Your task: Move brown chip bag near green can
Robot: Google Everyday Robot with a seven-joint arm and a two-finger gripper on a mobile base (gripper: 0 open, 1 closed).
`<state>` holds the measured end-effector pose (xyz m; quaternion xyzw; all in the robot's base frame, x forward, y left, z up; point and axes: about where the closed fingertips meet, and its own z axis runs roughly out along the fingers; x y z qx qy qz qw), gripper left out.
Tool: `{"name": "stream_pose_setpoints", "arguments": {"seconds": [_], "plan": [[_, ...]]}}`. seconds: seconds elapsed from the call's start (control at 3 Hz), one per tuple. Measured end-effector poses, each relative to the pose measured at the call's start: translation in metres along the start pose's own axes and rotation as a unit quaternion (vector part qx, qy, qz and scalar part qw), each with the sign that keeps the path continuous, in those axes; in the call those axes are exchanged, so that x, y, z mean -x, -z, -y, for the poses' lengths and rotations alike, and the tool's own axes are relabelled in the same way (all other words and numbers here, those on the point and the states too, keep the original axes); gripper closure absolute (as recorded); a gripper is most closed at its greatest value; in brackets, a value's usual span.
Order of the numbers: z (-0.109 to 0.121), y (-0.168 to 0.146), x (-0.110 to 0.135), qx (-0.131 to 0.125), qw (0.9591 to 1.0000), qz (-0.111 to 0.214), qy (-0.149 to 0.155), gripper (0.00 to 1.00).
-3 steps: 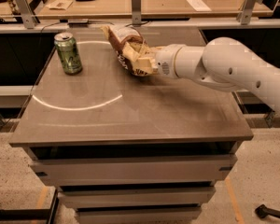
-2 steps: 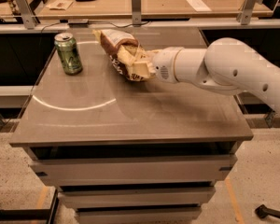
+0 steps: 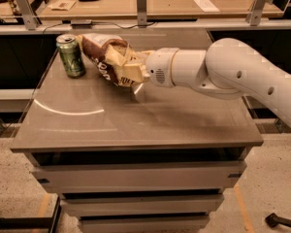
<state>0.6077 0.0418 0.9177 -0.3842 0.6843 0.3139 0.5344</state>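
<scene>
Upper left of the frame, the gripper (image 3: pixel 129 69) has its fingers clamped on the brown chip bag (image 3: pixel 100 57), just beside the green can (image 3: pixel 71 56) on the table (image 3: pixel 160 118).

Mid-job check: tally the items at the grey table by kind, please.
Cans: 1, the green can, upright, far left corner.
Chip bags: 1, the brown chip bag, in the gripper, just right of the can.
Total: 2

White gripper (image 3: pixel 130 70) on brn/cream chip bag (image 3: pixel 100 58); green can (image 3: pixel 71 57).
</scene>
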Motion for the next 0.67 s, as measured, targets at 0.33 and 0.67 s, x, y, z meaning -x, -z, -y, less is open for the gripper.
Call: {"name": "stream_pose_setpoints", "arguments": {"seconds": [0.33,0.67], "plan": [[-0.017,-0.0083,0.0106,0.032,0.9993,0.017,0.002,1.0],[-0.0185,-0.0094,0.011,0.032,0.9993,0.016,0.003,0.81]]}}
